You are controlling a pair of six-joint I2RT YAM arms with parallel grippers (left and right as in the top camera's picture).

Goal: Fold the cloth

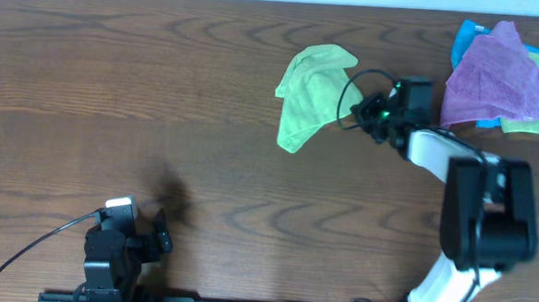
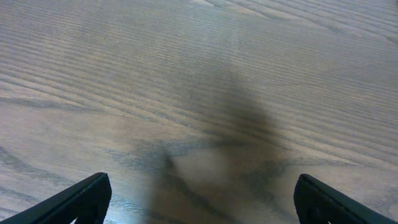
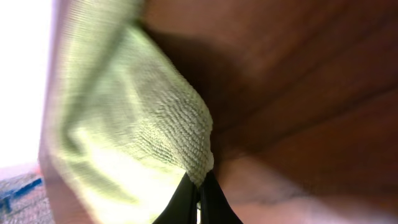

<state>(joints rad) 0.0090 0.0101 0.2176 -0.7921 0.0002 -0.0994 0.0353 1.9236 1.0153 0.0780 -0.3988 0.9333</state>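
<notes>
Now my right claw [image 3: 198, 191] pinches the cloth [image 1: 314, 90] by its edge, ready to fold it over; my left claw [image 2: 201, 200] hangs spread, well apart.

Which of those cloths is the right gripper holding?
The lime-green cloth, alone mid-table: the right gripper is shut on its edge. The purple cloth and blue cloth lie piled at the far right corner, untouched.
</notes>
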